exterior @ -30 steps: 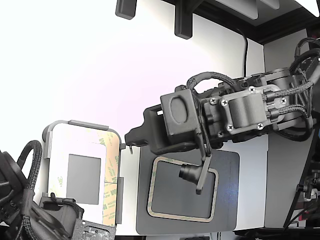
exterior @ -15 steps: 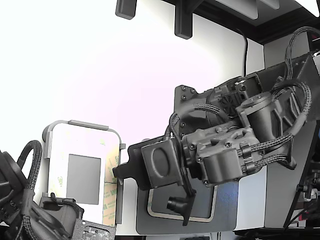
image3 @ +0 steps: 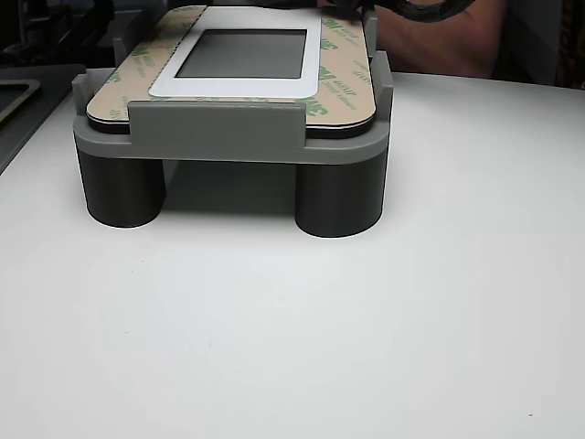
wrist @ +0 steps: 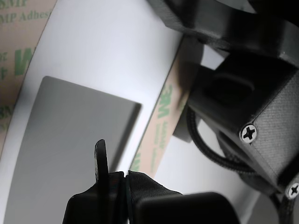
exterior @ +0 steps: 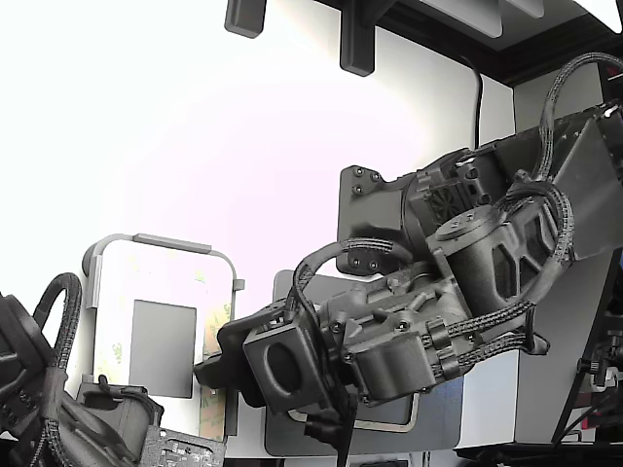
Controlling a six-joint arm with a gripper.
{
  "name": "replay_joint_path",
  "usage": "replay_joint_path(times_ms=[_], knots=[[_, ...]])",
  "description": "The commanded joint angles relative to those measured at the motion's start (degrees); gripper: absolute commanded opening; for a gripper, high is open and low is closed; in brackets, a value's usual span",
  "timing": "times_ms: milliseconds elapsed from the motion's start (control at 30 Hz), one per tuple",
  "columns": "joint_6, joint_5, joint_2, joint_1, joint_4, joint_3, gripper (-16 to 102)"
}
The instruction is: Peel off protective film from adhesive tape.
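The white desk (image3: 366,347) carries a grey fixture (image3: 219,137) standing on round legs, and on the fixture lies a white rounded panel (image3: 233,87) with a grey rectangle (image3: 245,53) in its middle. In the exterior view the dark arm (exterior: 467,282) reaches in from that view's right and comes down over the fixture's right edge, hiding much of the dark grey plate (exterior: 443,418) that lies beside the fixture.

The protective film (wrist: 161,126), a pale yellow strip printed with green marks, runs along the panel's long edge just beside the grey rectangle and lies flat on the panel. A like strip (wrist: 21,51) runs along the panel's opposite long edge.

The gripper (wrist: 114,179) sits low over the panel at the film's near stretch. In the wrist view its fingers (wrist: 101,158) are drawn close together, with almost no gap between them; the tips stand over the edge of the grey rectangle, just beside the film. Whether anything is pinched between them cannot be told. In the exterior view the fingers themselves stick out to the left of the wrist housing.
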Motion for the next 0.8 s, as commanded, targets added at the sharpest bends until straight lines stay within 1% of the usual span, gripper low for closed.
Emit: replay_joint_path(times_ms=[0,333,533,767], knots=[[-0.79,-0.26,0.35,-0.35,-1.14,-1.76,-10],[-4.83,-1.76,-2.11,0.26,-4.31,-0.7,-10],[-6.59,-1.67,-2.64,0.7,-8.35,1.41,-10],[-7.47,-2.29,-4.48,0.7,-9.23,0.62,-10]])
